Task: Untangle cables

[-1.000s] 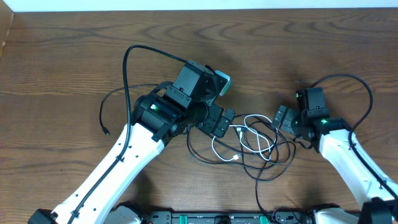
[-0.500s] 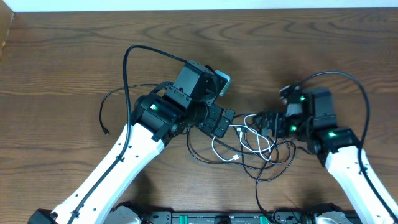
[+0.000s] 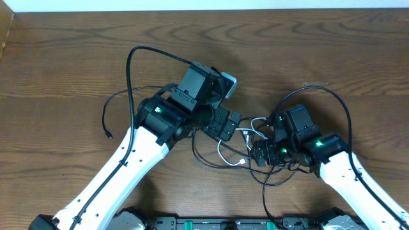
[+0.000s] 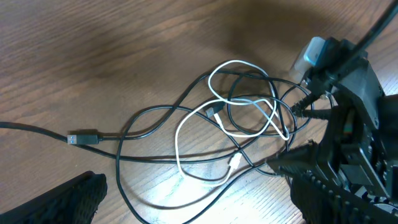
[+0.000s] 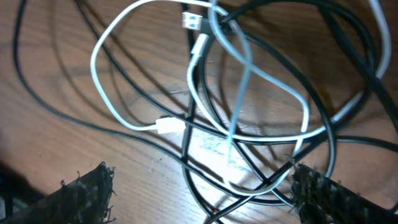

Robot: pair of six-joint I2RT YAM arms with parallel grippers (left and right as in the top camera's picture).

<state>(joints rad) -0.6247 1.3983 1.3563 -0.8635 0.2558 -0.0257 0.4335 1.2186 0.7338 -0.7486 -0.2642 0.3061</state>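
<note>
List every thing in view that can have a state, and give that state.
white cable, looped and tangled with the black cable, lying on the table, not gripped.
black cable, tangled, one plug end lying free on the table.
left gripper, open, empty, at the tangle's edge.
right gripper, open, low over the tangle, nothing clamped.

Robotics lab, by the look: wood-grain counter (image 3: 57, 57), white left arm (image 3: 118, 176) and right arm (image 3: 361, 188), rail (image 3: 211, 224) at front edge.
</note>
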